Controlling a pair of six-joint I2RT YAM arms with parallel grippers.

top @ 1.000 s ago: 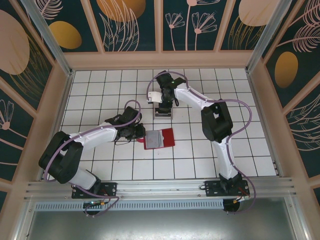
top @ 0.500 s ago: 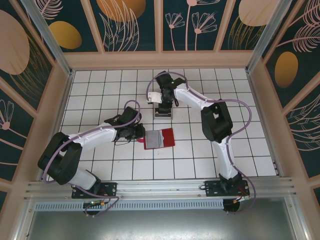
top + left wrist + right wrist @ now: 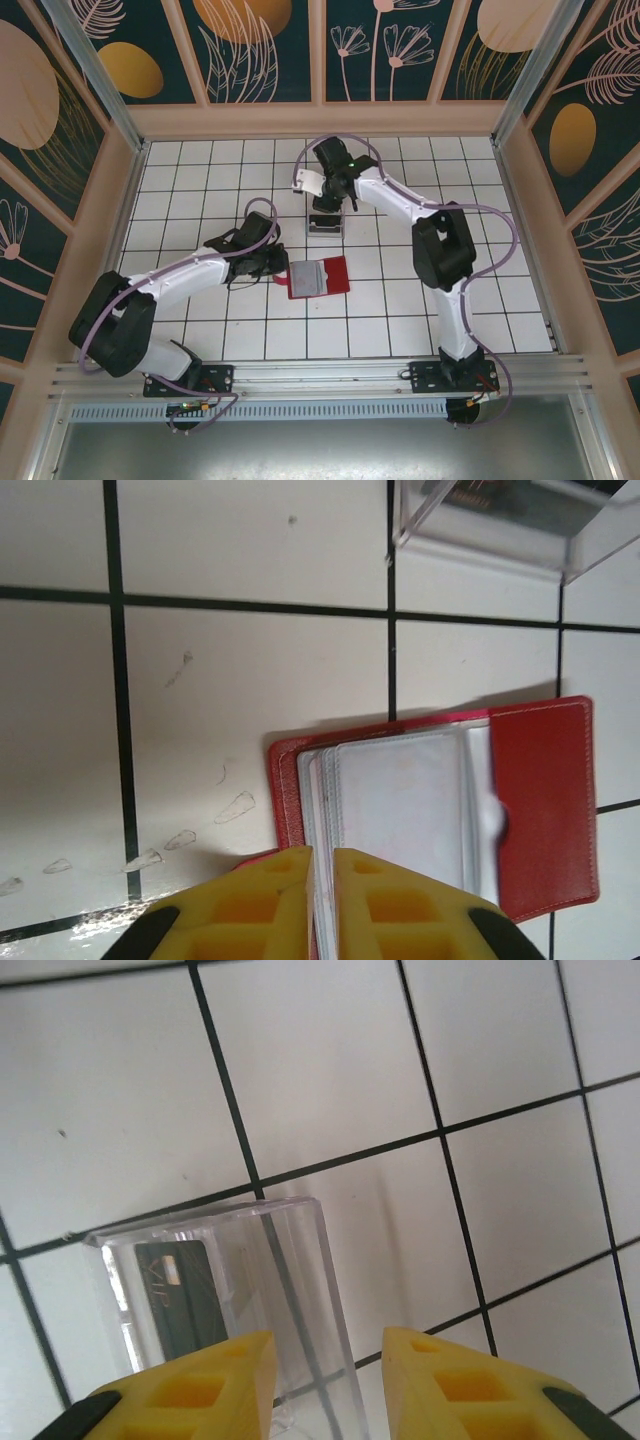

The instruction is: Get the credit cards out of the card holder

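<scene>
1. Tiled table (image 3: 200, 180): white squares with dark grout. The card holder lies on it and serves as the reference point for these notes.
2. Right arm (image 3: 440, 250): passes the card holder's right side and bends back in beyond its far edge.
3. Left arm (image 3: 180, 280): comes in low from the card holder's left, with the wrist ending at its left edge.
4. Card holder (image 3: 540, 800): red, lying open and flat. The pale grey see-through sleeves (image 3: 400, 800) are fanned across its inside, and the red flap lies on the side away from the left arm. Cannot tell whether the sleeves have anything in them.
5. Clear tray (image 3: 290, 1260): stands near the card holder's far edge, with bare tile between the two.
6. Left gripper (image 3: 322, 900): yellow fingers drawn almost together, hovering empty over the card holder's left edge.
7. Right gripper (image 3: 330, 1380): hangs above the clear tray on the far side of the card holder. Its fingers stand partly apart and grip nothing; the tray's edge shows through the gap.
8. Credit card (image 3: 180, 1290): dark, out of the card holder, lying inside the clear tray.
</scene>
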